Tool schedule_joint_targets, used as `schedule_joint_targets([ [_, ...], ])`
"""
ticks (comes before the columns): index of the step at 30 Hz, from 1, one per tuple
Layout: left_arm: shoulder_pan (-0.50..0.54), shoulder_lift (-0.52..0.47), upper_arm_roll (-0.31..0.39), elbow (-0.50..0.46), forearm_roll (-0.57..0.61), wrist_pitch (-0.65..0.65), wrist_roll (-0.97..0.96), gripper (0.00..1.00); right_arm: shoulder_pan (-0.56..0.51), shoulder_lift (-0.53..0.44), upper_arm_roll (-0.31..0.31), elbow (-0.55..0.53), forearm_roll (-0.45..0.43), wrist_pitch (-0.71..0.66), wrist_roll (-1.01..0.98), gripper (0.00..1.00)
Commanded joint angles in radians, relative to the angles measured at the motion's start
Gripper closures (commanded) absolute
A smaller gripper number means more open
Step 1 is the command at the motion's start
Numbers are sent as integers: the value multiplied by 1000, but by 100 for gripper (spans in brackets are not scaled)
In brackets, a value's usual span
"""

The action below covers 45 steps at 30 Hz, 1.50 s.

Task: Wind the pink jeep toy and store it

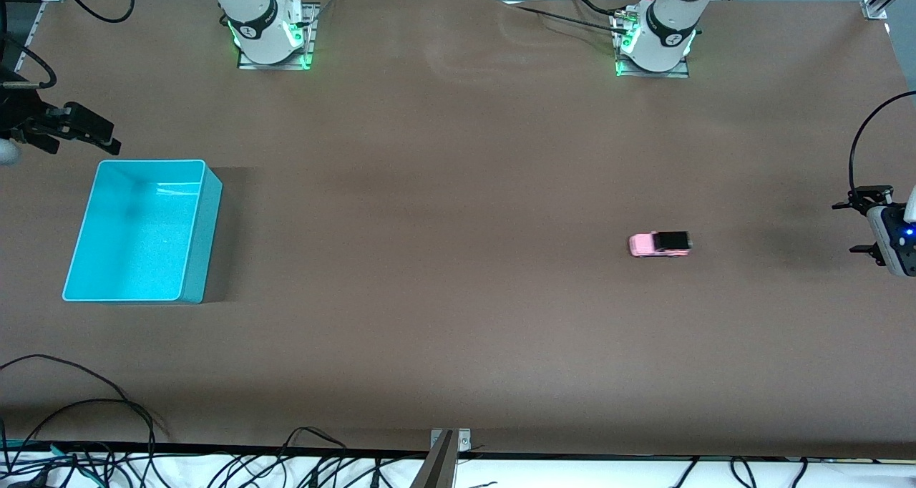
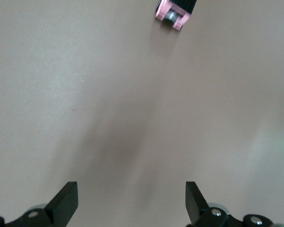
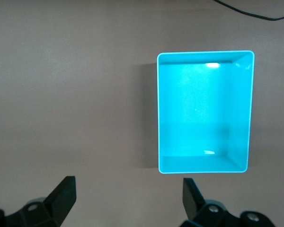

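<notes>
The pink jeep toy (image 1: 660, 244), pink body with a black roof, stands on the brown table toward the left arm's end. In the left wrist view it shows partly cut off (image 2: 174, 12). My left gripper (image 1: 855, 227) is open and empty, up over the table edge at that end, well apart from the jeep; its own view shows it open (image 2: 131, 198). The cyan bin (image 1: 136, 237) stands empty toward the right arm's end. My right gripper (image 1: 107, 137) hovers open and empty beside the bin's corner; its view (image 3: 128, 194) shows the bin (image 3: 203, 118).
Brown mat (image 1: 444, 259) covers the table. Loose black cables (image 1: 86, 416) lie along the edge nearest the front camera. The two arm bases (image 1: 268, 30) (image 1: 658, 33) stand along the table's robot side.
</notes>
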Motion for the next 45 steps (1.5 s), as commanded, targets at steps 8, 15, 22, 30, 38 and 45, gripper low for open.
schedule_joint_targets([
  [8, -76, -53, -64, 106, -19, -225, -291, 0, 1, 0, 2, 18, -2, -19, 5, 0],
  [15, -155, -60, -66, 187, -19, -316, -441, 0, 1, 0, 0, 18, -2, -19, 5, 0],
  [22, -207, -116, -66, 193, -18, -327, -562, 0, 1, 0, 0, 18, -2, -19, 5, 0],
  [30, -264, -169, -49, 176, -7, -324, -593, 0, 1, 0, 0, 18, -2, -19, 5, 0],
  [38, -415, -266, 105, 86, -18, -250, -720, 0, 1, 0, 0, 18, -2, -19, 5, 0],
  [45, -431, -365, 120, -72, -21, -89, -797, 0, 1, 0, 0, 18, -2, -19, 5, 0],
])
